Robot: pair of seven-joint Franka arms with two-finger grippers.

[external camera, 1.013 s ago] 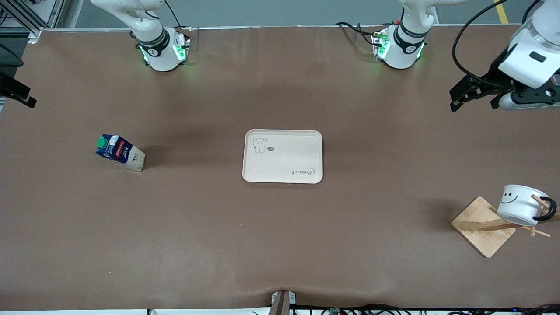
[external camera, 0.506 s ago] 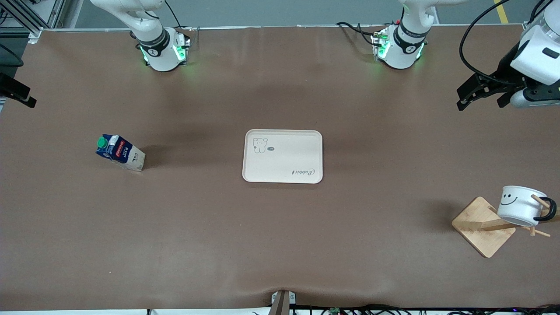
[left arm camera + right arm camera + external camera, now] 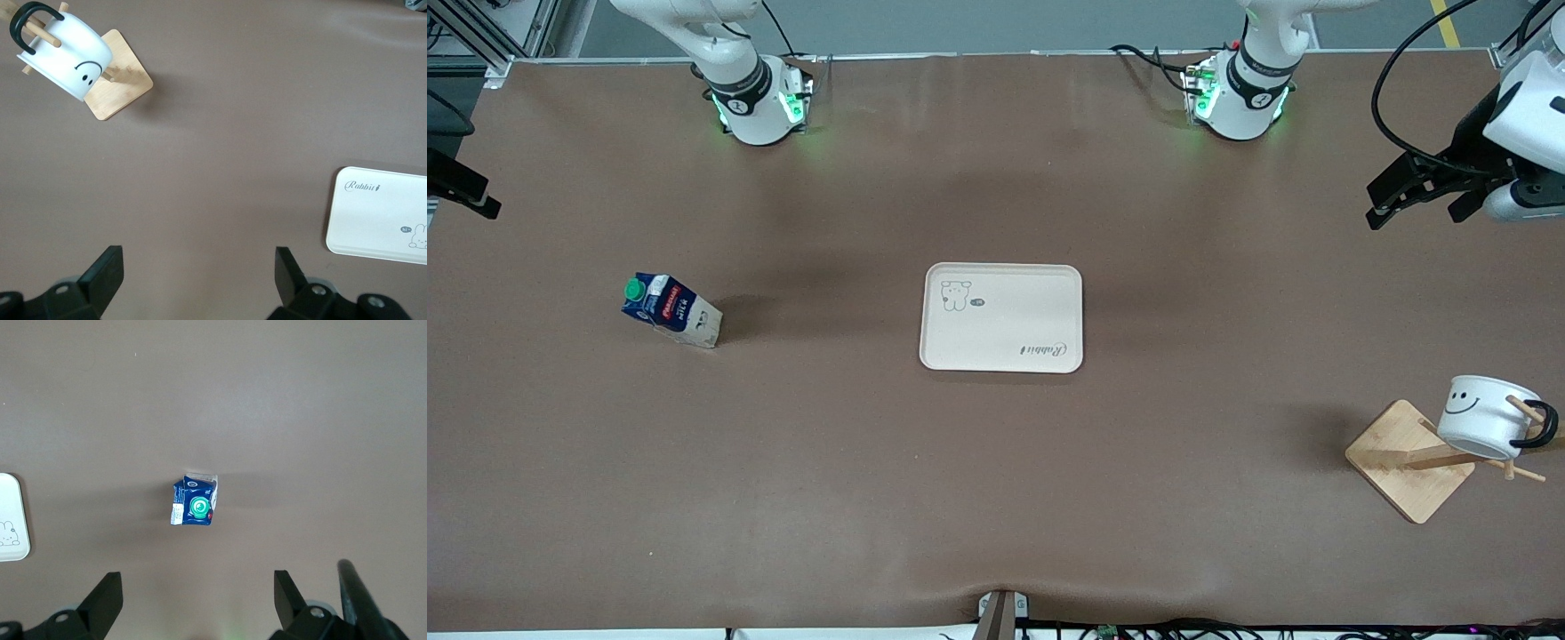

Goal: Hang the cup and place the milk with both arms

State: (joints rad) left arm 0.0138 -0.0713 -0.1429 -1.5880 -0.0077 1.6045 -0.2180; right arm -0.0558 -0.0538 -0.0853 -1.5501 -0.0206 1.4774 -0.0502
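Note:
The white smiley cup (image 3: 1485, 418) hangs by its black handle on a peg of the wooden rack (image 3: 1405, 462), near the left arm's end of the table; it also shows in the left wrist view (image 3: 70, 57). My left gripper (image 3: 1412, 212) is open and empty, up in the air over bare table, farther from the front camera than the rack; it also shows in its own wrist view (image 3: 199, 275). The dark-blue milk carton (image 3: 669, 311) stands toward the right arm's end. My right gripper (image 3: 198, 597) is open and empty, high over the carton (image 3: 195, 501).
A cream tray (image 3: 1001, 316) with a rabbit print lies at the middle of the table, and its edge shows in both wrist views (image 3: 380, 217) (image 3: 10, 520). The rack's square base (image 3: 123, 87) sits close to the table's edge.
My left gripper has drawn back toward the left arm's end of the table, away from the middle. The cup, carton and tray have not moved.

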